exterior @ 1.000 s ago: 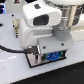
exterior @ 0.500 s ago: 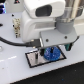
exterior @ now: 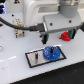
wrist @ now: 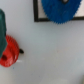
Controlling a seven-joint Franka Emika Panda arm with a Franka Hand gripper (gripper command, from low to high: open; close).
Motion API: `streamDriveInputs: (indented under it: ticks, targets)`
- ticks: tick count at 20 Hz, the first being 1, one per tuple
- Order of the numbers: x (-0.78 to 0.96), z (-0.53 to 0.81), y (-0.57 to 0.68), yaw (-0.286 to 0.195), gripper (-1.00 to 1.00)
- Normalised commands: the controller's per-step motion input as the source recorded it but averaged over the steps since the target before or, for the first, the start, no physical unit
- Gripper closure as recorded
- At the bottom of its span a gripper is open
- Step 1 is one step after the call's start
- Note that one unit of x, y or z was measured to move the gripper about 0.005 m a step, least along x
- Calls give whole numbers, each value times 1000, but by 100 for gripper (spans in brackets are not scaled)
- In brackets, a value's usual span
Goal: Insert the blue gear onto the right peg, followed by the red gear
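The blue gear point(exterior: 51, 53) lies flat on the right-hand part of the grey, black-rimmed plate point(exterior: 35, 60). It covers the spot of the right peg, whose tip shows through the gear's centre. The left-hand pin point(exterior: 36, 53) stands bare. In the wrist view the blue gear point(wrist: 62, 11) and the plate's rim point(wrist: 36, 12) show at the picture's edge. The red gear point(exterior: 65, 36) rests on the white table beyond the plate, towards the exterior view's right. My gripper point(exterior: 58, 36) hangs open over that area, its green fingers wide apart. One finger point(wrist: 1, 27) is close beside the red gear point(wrist: 9, 50); nothing is held.
A black cable point(exterior: 22, 26) runs from the arm across the exterior view's left. A small dark-and-white fixture point(exterior: 18, 33) stands on the table there. White tabletop point(wrist: 55, 55) lies between the plate and the red gear.
The gripper was low over the plate by the blue gear. It has since moved away towards the exterior view's right, to the red gear. The blue gear stays on the plate.
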Motion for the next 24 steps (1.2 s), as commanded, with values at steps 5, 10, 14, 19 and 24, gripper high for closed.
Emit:
streamDriveInputs:
  ticks: [5, 10, 14, 19, 24]
  targets:
    - [-467, 15, 566, 0, -100]
    - [-442, -9, 523, 0, -100]
    - [-344, -106, 438, 0, -100]
    - [-213, -287, 258, 0, -100]
    - [-165, -371, 62, 0, -100]
